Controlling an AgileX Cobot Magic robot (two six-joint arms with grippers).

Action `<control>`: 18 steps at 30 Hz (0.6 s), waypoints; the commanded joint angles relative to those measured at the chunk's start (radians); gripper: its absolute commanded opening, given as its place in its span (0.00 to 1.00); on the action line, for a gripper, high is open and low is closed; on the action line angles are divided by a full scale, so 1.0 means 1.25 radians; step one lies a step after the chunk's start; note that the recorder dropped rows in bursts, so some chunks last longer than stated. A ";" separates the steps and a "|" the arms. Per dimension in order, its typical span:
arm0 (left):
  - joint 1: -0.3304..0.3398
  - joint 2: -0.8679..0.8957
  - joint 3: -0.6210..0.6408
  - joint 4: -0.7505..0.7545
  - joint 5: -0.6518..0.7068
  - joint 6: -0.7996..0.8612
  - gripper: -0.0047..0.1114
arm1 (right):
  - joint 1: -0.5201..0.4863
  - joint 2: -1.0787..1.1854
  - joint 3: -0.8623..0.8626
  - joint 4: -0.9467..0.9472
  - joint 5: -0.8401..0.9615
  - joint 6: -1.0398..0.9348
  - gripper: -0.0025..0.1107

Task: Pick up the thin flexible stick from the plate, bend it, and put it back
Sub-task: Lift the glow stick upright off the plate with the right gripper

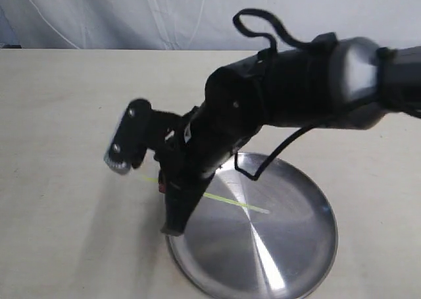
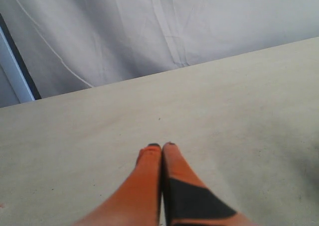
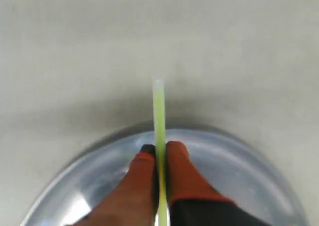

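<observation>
The thin flexible stick (image 3: 158,106) is a light-green strand running straight between my right gripper's (image 3: 159,149) orange fingers, which are shut on it. Its free end pokes out past the rim of the shiny steel plate (image 3: 239,146) over the table. In the exterior view the right gripper (image 1: 173,228) points down at the left edge of the plate (image 1: 289,259). The stick (image 1: 240,204) slants out from behind it across the steel. My left gripper (image 2: 162,146) is shut with nothing in it, above bare table, and does not show in the exterior view.
The beige table (image 1: 59,114) spreads to the left and behind the plate. A white cloth backdrop (image 1: 131,12) hangs along its far edge. The right arm's black body (image 1: 283,88) reaches in from the right above the plate.
</observation>
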 commanded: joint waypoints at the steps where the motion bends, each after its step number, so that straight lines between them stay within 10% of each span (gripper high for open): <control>1: -0.008 -0.004 0.002 0.001 -0.010 -0.002 0.04 | 0.001 -0.101 -0.003 0.078 -0.152 0.168 0.01; 13: -0.008 -0.004 0.002 0.049 -0.067 -0.002 0.04 | 0.001 -0.235 0.132 0.579 -0.529 0.264 0.01; 18: -0.008 -0.004 0.002 -0.331 -0.289 -0.195 0.04 | 0.001 -0.296 0.194 0.604 -0.662 0.318 0.01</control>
